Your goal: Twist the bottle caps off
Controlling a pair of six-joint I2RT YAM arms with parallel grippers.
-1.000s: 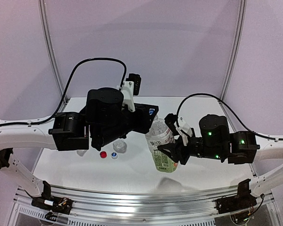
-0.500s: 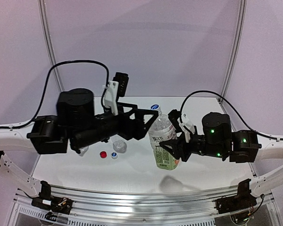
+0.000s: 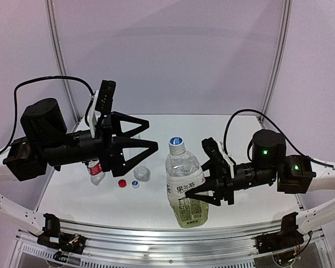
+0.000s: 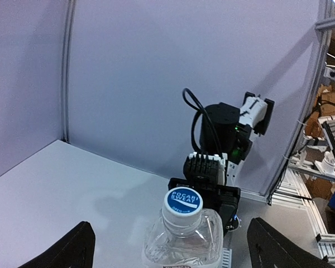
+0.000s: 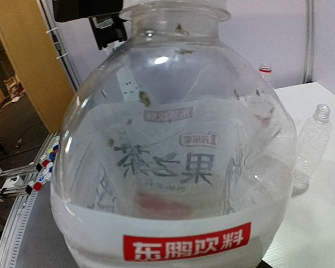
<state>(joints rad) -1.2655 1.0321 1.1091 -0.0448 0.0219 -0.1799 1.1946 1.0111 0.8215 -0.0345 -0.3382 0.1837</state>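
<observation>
Top external: capped bottle clamped within right pincer.

PLACE: robotics lab test cell | ENCLOSURE: plain pale wall panels at 12 o'clock; aluminium posts at 10 and 2 | FLOOR OF CELL: white bench; aluminium rail at 6 | BEYOND, left wrist view: cardboard boxes and racking at 3
</observation>
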